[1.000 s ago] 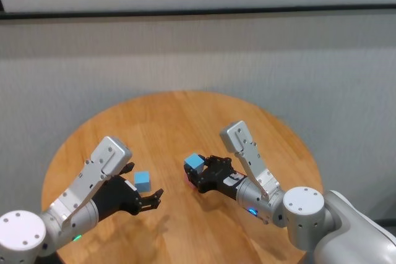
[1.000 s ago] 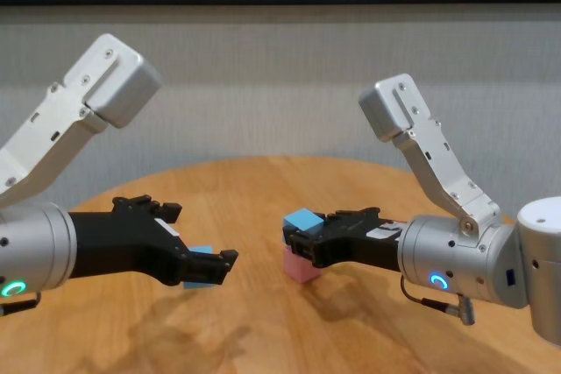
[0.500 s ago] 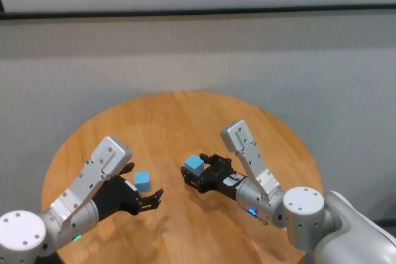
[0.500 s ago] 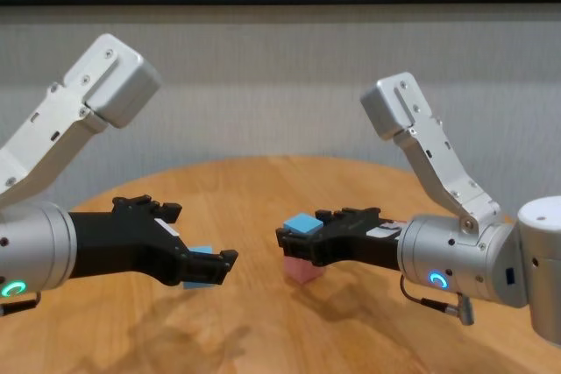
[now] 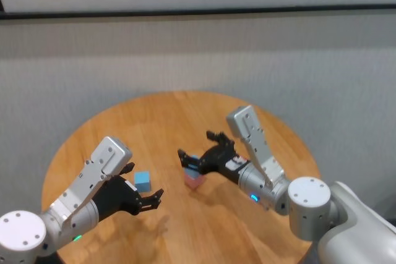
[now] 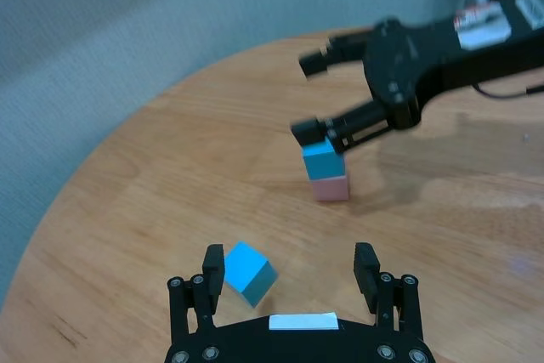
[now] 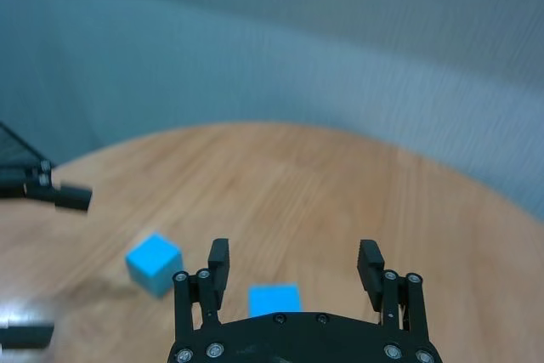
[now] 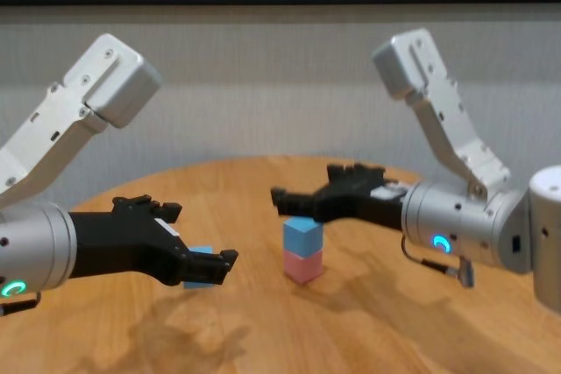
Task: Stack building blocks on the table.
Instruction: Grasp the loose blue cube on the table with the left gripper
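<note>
We note a light blue cube (image 8: 302, 234) stacked squarely on the pink cube (image 8: 302, 264) mid-tabletop (image 8: 368, 339), right gripper (image 8: 311, 199) just above it, fingers spread and holding nothing, second light blue cube (image 8: 201, 266) lying by the left gripper (image 8: 193, 243), fingers spread.

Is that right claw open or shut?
Open: the right gripper has its fingers spread above the blue block, not touching it.
</note>
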`<action>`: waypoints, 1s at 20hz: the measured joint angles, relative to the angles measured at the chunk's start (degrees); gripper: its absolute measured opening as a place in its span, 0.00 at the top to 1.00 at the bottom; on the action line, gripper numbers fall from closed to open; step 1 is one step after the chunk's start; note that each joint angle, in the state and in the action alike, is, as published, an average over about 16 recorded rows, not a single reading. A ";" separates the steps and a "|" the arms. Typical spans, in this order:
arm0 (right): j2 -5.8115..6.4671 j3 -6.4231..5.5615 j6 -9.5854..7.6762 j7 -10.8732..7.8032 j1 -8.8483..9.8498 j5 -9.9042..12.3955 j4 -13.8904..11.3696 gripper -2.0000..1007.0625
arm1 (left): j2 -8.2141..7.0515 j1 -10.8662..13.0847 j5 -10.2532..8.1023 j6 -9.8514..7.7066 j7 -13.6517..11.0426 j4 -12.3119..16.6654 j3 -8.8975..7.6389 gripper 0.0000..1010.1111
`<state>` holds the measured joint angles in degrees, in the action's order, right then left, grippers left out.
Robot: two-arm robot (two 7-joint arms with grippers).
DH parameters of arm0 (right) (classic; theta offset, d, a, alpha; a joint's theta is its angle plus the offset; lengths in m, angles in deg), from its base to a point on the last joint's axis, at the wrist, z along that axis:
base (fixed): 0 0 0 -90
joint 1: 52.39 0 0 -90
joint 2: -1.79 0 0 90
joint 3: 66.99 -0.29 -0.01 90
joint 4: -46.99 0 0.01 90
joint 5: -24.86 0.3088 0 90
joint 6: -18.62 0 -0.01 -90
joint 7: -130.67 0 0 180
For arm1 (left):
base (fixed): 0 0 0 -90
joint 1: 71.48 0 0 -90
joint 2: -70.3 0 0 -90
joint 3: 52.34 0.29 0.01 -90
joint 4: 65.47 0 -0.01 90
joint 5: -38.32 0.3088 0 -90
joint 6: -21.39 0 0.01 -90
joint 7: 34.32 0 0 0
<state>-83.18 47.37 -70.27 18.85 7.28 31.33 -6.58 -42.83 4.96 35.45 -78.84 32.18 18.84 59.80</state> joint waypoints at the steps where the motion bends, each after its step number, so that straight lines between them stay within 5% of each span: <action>1: 0.15 -0.12 0.12 0.19 0.12 0.02 -0.70 0.09 | 0.00 0.00 0.00 0.00 0.00 0.00 0.00 0.01; 12: 2.78 -2.71 -0.08 4.23 2.57 -0.62 -8.65 0.00 | 0.00 0.00 0.00 0.00 0.00 0.00 0.00 0.01; 20: 4.83 -5.47 -1.44 7.67 5.23 -2.20 -11.72 0.00 | 0.00 0.00 0.00 0.00 0.00 0.00 0.00 0.01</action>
<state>-78.35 41.90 -71.72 26.52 12.51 29.13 -18.30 -42.83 4.96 35.44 -78.84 32.18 18.84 59.80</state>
